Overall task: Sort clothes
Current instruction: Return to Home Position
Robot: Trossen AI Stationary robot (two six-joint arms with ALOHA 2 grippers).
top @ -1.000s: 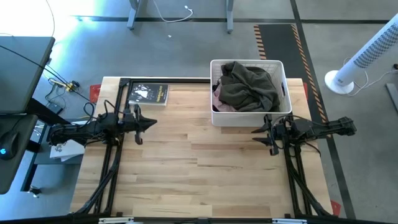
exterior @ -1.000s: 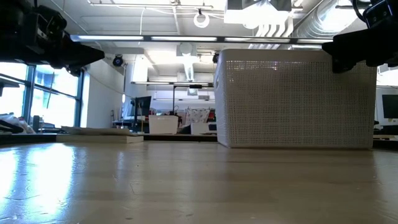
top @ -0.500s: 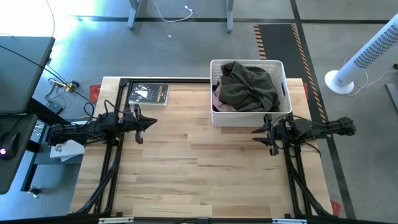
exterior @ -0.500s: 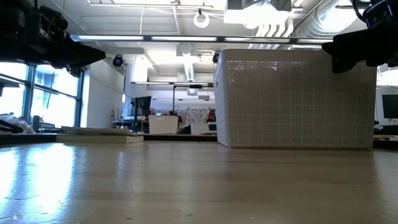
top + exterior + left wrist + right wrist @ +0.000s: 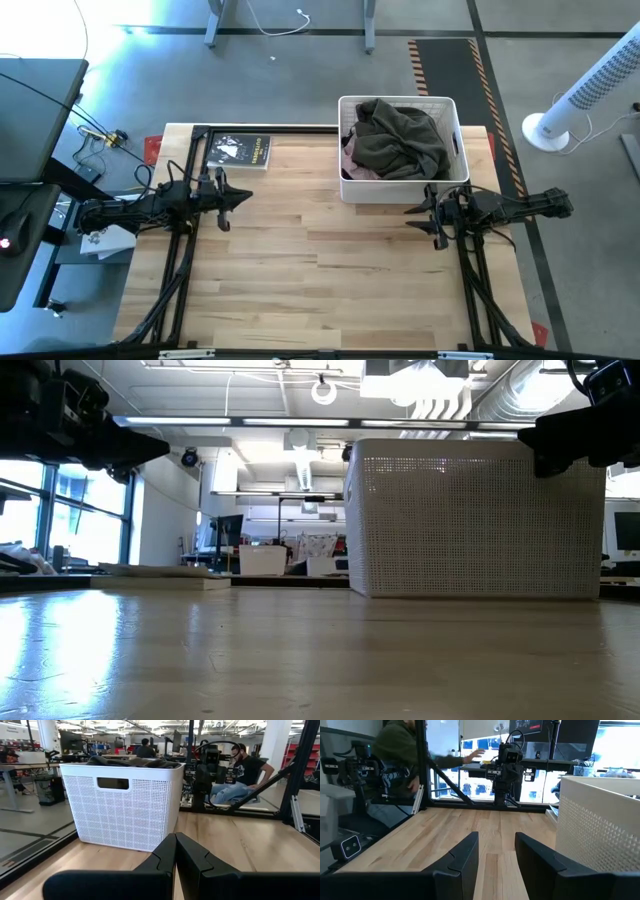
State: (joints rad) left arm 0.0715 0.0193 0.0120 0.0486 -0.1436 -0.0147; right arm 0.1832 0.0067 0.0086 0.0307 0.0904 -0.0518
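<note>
The clothes lie heaped in a white lattice basket at the table's far right: a dark olive-brown garment on top, a pale pink one at the basket's near left corner. My left gripper is shut and empty, above the table's left part. My right gripper is open and empty, just near of the basket. The basket also shows in the left wrist view, with dark cloth above its rim.
A dark flat book lies at the table's far left. Bare wood spreads between the arms and toward the near edge. People sit beyond the table in the wrist views. A white fan stands on the floor at right.
</note>
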